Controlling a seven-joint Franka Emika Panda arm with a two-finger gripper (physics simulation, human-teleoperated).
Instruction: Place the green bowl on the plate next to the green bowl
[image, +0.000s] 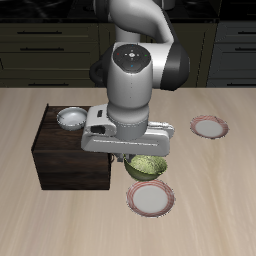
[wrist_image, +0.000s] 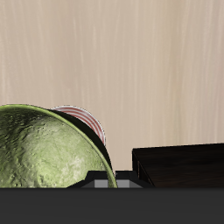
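Note:
The green bowl (image: 148, 167) hangs tilted just under my gripper (image: 133, 160), which is shut on its rim; the arm's body hides the fingers in the exterior view. Directly in front of the bowl, nearer the table's front edge, lies the plate (image: 151, 198) with its pink-red striped rim. In the wrist view the green bowl (wrist_image: 44, 150) fills the space close to the camera and covers most of the plate (wrist_image: 90, 122), of which only a curved strip of rim shows. My gripper (wrist_image: 105, 182) shows as a broad dark band across the bottom of that view.
A dark wooden box (image: 72, 158) stands beside the bowl, with a white-grey bowl (image: 71, 120) on top; the box (wrist_image: 179, 166) also shows in the wrist view. A second striped plate (image: 209, 126) lies farther back on the table.

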